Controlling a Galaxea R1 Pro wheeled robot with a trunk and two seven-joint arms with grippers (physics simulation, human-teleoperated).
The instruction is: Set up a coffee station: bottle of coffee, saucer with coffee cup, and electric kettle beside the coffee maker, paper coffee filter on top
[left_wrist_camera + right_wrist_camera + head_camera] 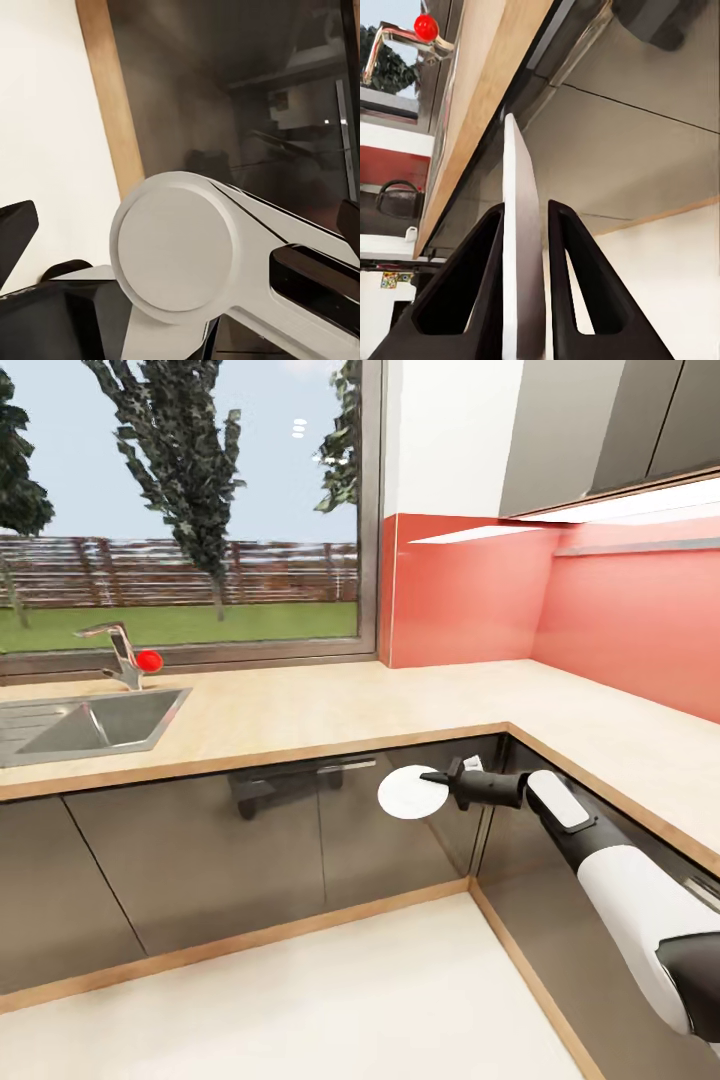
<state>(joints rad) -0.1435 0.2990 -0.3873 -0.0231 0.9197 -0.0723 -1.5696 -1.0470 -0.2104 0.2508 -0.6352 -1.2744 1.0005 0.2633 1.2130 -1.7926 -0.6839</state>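
Observation:
My right gripper (432, 780) is shut on the saucer (403, 796), a small flat white plate held on edge in front of the grey cabinet fronts, below the kitchen countertop (330, 710). Seen edge-on in the right wrist view, the saucer (519, 225) is clamped between the two black fingers (480, 285). My left gripper (180, 232) stands open, with a round white arm joint (176, 247) in front of it. The kitchen shelf (640, 546) runs along the red backsplash at the right. The coffee maker, bottle of coffee, paper coffee filter, coffee cup and electric kettle are out of view.
A steel sink (90, 725) with a faucet (120, 655) and a red knob (150, 660) sits in the countertop at the left, under a large window. The worktop turns a corner and runs along the right wall. Grey upper cabinets (610, 430) hang above. Pale floor lies below.

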